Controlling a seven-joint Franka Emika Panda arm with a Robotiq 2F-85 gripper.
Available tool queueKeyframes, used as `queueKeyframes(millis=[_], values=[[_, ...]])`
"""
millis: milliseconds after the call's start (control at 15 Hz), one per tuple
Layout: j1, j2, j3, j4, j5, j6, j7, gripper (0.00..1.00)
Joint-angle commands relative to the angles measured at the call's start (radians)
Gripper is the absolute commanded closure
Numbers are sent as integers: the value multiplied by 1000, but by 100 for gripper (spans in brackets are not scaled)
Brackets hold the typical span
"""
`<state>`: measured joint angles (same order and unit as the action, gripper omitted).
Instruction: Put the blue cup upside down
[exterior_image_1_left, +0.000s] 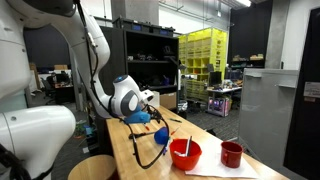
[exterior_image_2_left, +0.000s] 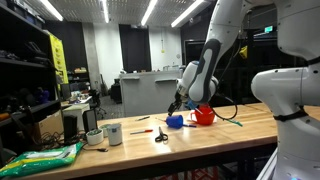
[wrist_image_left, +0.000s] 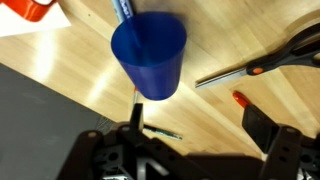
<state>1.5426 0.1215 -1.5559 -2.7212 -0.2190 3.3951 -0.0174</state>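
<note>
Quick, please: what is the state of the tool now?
The tool is open, holding nothing; the blue cup is just ahead of it.

Big, dim lab hall under long ceiling strip lights. Pale wooden tabletop up front, grain plain in the wrist view. Behind, in an exterior view, dark open shelving beside stacked yellow crates. Further back, a grey counter. Glass partition along one side.
</note>
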Motion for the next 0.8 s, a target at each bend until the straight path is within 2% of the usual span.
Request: queueKeyframes(millis=[0, 400, 733], values=[[0, 9, -2, 0, 0, 12, -5, 0], [1, 29, -2, 0, -1, 21, -9, 0], [-16, -31, -17, 58, -44, -95, -59, 0]])
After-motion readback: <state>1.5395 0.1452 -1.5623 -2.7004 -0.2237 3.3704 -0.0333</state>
